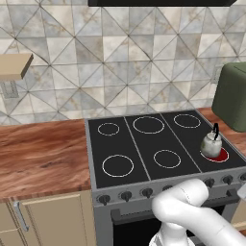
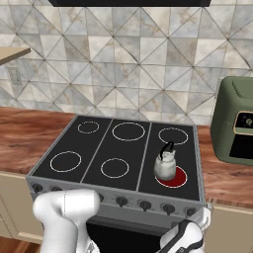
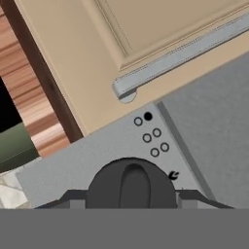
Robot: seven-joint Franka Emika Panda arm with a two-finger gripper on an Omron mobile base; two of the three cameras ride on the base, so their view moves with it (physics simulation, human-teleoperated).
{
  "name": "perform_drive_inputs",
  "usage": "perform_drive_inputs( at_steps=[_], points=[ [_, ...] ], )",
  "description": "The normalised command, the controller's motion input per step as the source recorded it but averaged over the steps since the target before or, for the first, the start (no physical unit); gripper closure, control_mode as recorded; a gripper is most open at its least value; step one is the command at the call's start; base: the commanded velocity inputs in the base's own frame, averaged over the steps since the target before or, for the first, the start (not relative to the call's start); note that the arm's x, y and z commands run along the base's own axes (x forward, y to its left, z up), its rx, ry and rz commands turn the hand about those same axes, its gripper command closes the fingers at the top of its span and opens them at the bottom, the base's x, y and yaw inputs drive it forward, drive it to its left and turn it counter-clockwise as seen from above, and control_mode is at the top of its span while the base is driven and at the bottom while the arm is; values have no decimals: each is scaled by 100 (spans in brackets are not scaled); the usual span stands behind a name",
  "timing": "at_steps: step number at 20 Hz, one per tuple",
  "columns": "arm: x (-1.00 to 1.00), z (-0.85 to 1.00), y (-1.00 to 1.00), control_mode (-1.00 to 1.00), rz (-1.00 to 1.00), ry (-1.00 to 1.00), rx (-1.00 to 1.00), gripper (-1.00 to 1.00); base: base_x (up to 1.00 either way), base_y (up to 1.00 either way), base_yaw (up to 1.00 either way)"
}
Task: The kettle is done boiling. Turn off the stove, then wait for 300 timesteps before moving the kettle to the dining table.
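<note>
Apparently fingers [image 3: 131, 204] gripping knob [image 3: 131, 187], kettle [image 2: 165, 165] on burner [image 2: 174, 179]

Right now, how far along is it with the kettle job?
Nothing looks finished: the burner under the kettle glows red. In hand: the gripper straddles a stove knob, apparently to turn it off. Left: waiting, then moving the kettle to the table.

Lower half of the dark round stove knob [image 3: 131, 187] cut off by the bottom band in the hand view, flanked at 3 and 9 o'clock by dark finger tips [image 3: 73, 198], mostly hidden. Grey bar handle [image 3: 185, 56] running off at 2 o'clock. Olive-green boxy appliance [image 1: 233, 96] cropped at 3 o'clock in both base views. Knob markings [image 3: 151, 136] too small to read.
</note>
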Motion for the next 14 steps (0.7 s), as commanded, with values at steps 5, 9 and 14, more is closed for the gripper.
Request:
perform_drive_inputs(
  at_steps=[5, 9, 14],
  points=[
    [0, -9, -24, -100, 0, 2, 27, 100, 0, 0, 0],
    [0, -8, -19, -100, 0, 3, 33, 100, 0, 0, 0],
    [0, -3, -16, -100, 0, 4, 33, 100, 0, 0, 0]
  ],
)
